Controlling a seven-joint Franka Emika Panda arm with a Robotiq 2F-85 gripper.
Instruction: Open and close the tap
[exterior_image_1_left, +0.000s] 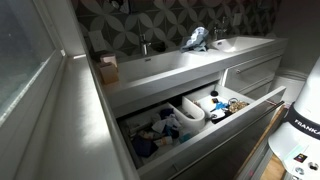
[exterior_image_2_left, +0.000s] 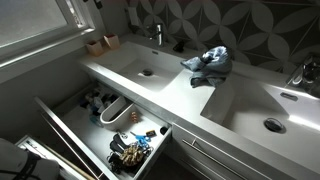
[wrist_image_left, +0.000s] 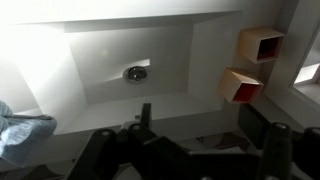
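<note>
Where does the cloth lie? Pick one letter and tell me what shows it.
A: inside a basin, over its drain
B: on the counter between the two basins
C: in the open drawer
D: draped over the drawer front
B: in an exterior view the cloth lies bunched on the counter, with a basin on one side and a basin on the other, both drains uncovered.

White letters "FRANKA" run along a black band on the white robot arm (exterior_image_1_left: 303, 122); nothing else legible
</note>
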